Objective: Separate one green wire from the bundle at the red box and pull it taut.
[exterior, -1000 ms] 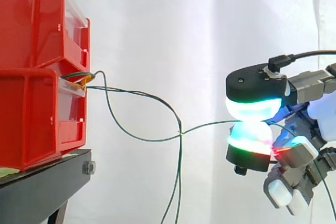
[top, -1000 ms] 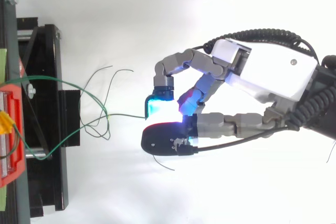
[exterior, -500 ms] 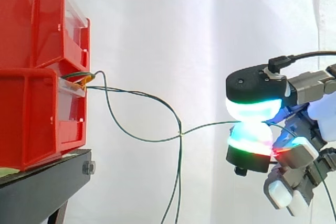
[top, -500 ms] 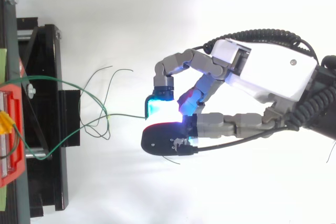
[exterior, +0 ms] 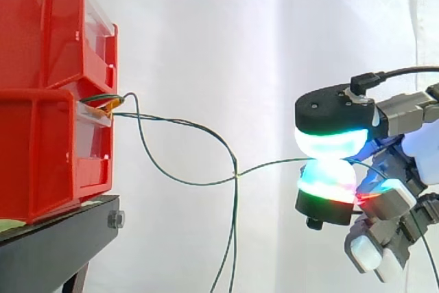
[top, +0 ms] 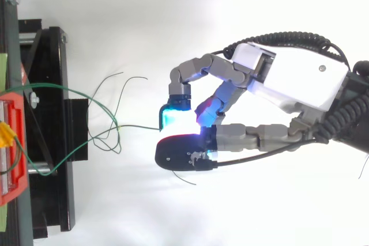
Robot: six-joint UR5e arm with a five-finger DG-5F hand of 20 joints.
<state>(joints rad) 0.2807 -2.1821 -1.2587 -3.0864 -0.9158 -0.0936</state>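
Two stacked red bins stand at the left on a black stand. A bundle of thin green wires comes out of the lower bin's front. One green wire sags from there and runs right into my hand, whose two glowing pads pinch it between them. In the top view the same wire reaches my hand at the cyan pad. Other green wires hang loose below the crossing point.
A white curtain backs the scene. Loose wire ends curl out beside the black stand in the top view. A short wire tail pokes out under the pads.
Nothing has moved apart from the short wire tail under the pads, which shifts slightly in the top view.
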